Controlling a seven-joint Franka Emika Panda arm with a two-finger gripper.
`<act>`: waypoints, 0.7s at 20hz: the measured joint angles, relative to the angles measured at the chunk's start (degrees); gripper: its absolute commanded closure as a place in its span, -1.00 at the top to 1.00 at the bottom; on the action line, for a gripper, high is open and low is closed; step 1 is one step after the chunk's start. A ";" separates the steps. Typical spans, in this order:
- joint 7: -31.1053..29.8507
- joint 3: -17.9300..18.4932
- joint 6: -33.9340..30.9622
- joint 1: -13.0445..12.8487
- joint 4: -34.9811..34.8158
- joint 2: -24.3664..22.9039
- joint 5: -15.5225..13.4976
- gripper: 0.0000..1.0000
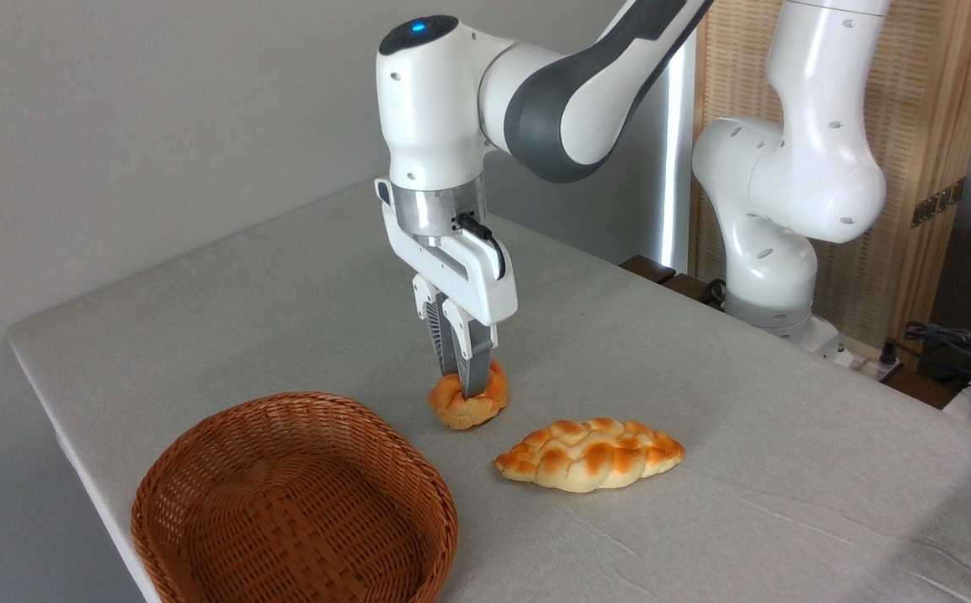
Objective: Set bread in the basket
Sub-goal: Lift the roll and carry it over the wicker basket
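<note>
Two breads: one small round knotted golden-orange bun (468, 400) and one longer oval braided loaf (590, 453) are lying on the tabletop.
One basket: a round, shallow basket of woven reddish-brown wicker (294, 501) is sitting at the near left edge, holding nothing.
Two arms: a white and grey robot arm (535, 92) is reaching down from the upper right, and a second white one is standing behind the table.
End effector (462, 381): it is pointing straight down with its two ribbed grey fingers (472, 356) pressing into the bun, clenched on it.
Bun position: it is sitting on the pale grey cloth-covered tabletop (284, 285), just beyond the basket's far right rim and outside it.
Loaf position: it is resting just right of the bun, apart from it and untouched.
Background: a woven bamboo screen (912, 109) is standing behind the arms.
</note>
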 measured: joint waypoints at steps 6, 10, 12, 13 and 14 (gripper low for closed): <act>0.00 0.66 -4.72 0.15 10.69 -0.49 0.00 -0.37; -0.02 2.56 -5.17 0.27 21.57 4.74 0.00 -0.29; 0.04 2.79 -4.98 0.24 25.86 9.21 0.00 -0.29; 0.04 2.72 -4.11 0.11 27.29 11.48 0.00 -0.28; 0.05 2.59 -2.43 0.03 28.27 13.53 0.01 -0.25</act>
